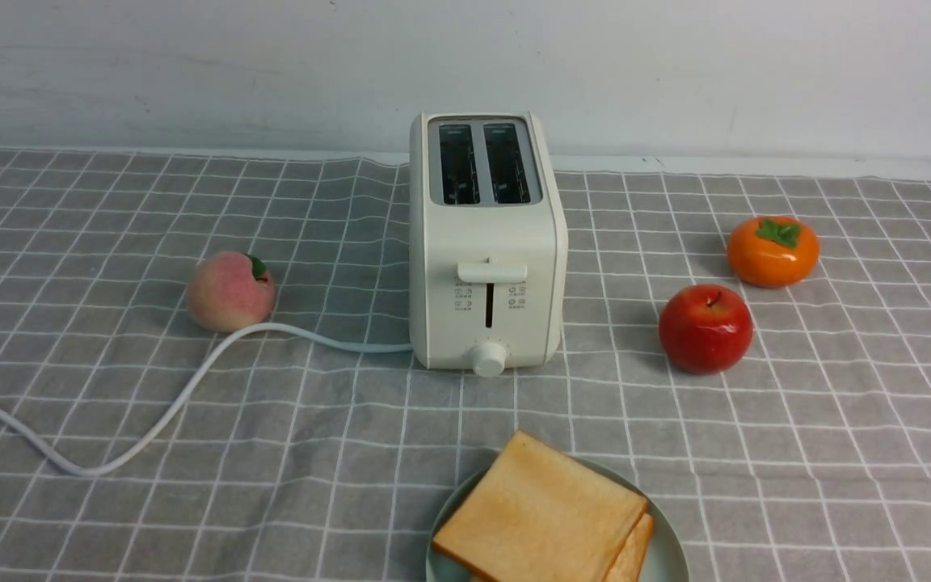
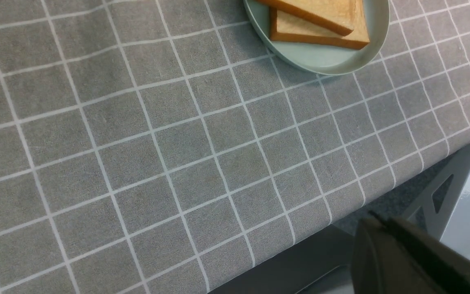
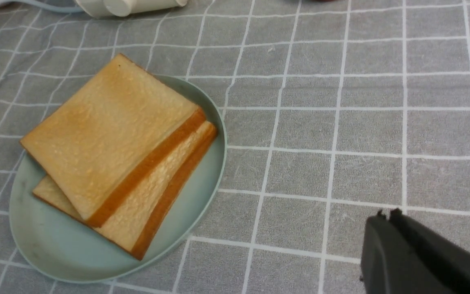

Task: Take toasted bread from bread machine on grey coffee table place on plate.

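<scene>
Two slices of toasted bread [image 1: 542, 515] lie stacked on the pale green plate [image 1: 670, 554] at the front of the grey coffee table [image 1: 191, 485]; the upper slice [image 3: 108, 130] overlaps the lower one [image 3: 165, 192]. The bread machine [image 1: 486, 267] stands behind the plate with both slots empty. Neither arm shows in the front view. My left gripper [image 2: 375, 218] is shut and empty, hanging past the table's front edge, well away from the plate [image 2: 324, 61]. Over bare cloth beside the plate [image 3: 47, 249], my right gripper [image 3: 386, 213] is shut with nothing in it.
A peach [image 1: 229, 289] sits left of the bread machine, with the white cord [image 1: 150, 420] curling past it to the left edge. A red apple [image 1: 705, 327] and an orange persimmon [image 1: 773, 250] lie to the right. A wall closes the back.
</scene>
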Controlling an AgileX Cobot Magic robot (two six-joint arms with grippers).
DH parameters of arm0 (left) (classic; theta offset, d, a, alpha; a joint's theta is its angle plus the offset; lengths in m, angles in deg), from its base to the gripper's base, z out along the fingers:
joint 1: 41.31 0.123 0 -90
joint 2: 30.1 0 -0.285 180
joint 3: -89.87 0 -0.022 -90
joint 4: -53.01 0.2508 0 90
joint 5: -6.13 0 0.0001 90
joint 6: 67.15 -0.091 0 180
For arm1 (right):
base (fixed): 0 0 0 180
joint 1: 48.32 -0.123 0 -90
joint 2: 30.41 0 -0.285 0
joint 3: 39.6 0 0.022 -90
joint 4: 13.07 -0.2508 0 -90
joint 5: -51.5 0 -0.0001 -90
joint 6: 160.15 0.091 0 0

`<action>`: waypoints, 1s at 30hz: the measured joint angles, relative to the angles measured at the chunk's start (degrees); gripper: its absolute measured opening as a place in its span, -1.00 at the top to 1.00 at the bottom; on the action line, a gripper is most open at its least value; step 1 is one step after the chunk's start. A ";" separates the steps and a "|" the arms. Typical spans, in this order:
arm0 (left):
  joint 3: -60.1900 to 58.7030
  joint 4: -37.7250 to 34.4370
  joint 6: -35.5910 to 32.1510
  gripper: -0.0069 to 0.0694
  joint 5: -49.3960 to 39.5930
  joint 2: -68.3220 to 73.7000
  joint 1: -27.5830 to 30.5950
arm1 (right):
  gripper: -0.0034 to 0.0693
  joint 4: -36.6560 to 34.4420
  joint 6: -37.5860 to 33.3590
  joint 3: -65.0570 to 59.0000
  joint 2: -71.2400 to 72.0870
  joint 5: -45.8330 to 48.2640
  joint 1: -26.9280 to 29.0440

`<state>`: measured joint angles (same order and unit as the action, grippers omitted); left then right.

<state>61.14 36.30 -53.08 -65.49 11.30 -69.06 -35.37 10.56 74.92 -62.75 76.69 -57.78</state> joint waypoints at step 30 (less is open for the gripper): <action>0.00 0.00 0.00 0.86 -0.06 -0.11 0.00 | 0.87 -0.13 0.00 0.00 0.00 0.06 0.00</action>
<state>61.14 36.30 -53.08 -65.56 11.19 -69.06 -35.51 10.56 74.92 -62.75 76.76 -57.78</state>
